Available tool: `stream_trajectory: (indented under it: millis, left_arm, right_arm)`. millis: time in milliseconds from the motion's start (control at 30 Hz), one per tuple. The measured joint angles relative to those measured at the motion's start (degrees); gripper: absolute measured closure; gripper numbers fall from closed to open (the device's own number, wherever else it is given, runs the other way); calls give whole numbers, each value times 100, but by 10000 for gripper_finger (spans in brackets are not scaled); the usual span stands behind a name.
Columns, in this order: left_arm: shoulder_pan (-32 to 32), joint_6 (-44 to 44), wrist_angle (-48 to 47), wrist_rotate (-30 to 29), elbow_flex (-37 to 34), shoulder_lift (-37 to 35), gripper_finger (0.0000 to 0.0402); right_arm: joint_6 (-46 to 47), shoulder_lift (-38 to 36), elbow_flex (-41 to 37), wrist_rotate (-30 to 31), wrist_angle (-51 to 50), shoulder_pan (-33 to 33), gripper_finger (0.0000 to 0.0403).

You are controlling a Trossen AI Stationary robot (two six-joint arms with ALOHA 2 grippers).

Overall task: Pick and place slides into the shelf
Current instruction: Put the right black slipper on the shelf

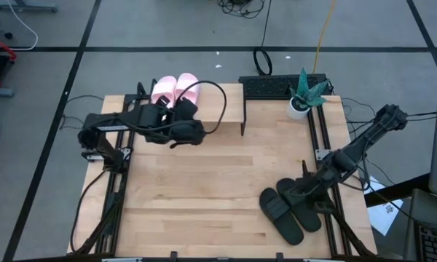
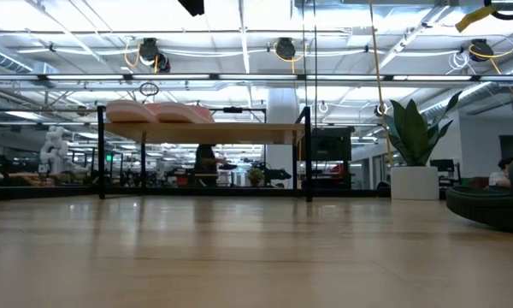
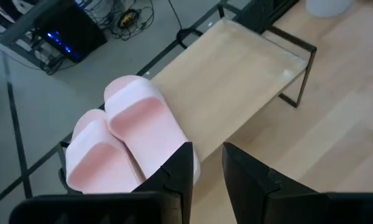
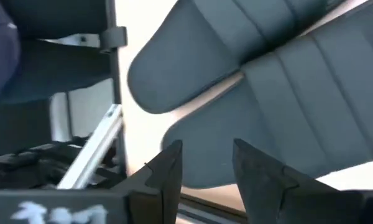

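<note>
The pale pink pair of slides [image 1: 176, 90] lies side by side, soles down, on the left end of the shelf [image 1: 218, 109] at the table's far edge. The low view shows the pink slides [image 2: 158, 111] resting on the shelf's plank [image 2: 239, 131]. My left gripper [image 3: 206, 177] is open and hovers at the heel end of the nearer pink slide [image 3: 150, 127]. The black pair [image 1: 288, 211] lies on the table near its right near corner. My right gripper [image 4: 205, 165] is open, low over a black slide [image 4: 286, 106]. My left gripper has one finger [image 3: 177, 177] in front of the heel end [image 3: 174, 146] of the nearer pink slide; I cannot tell whether it touches. My right gripper's fingers [image 4: 168, 165] stand over the black slide's side edge [image 4: 199, 143]; whether they touch it cannot be told.
A potted plant [image 1: 304, 96] and a black keyboard [image 1: 277, 87] stand at the far right, beside the shelf. The right part of the shelf's top [image 3: 236, 74] is bare. Bare tabletop [image 1: 204, 182] lies between the arms. Metal rails run along the table's left and right edges.
</note>
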Motion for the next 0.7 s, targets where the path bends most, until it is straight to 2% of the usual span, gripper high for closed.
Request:
stream_trajectory:
  millis: [367,700]
  left_arm:
    - [18,-20,-70,-3,-3,21,316]
    - [18,-7,-72,-35,-3,14,316]
  right_arm:
    - [-399,289,2,1005,-602,304,273]
    - [-349,587,2,1093,-586,598,273]
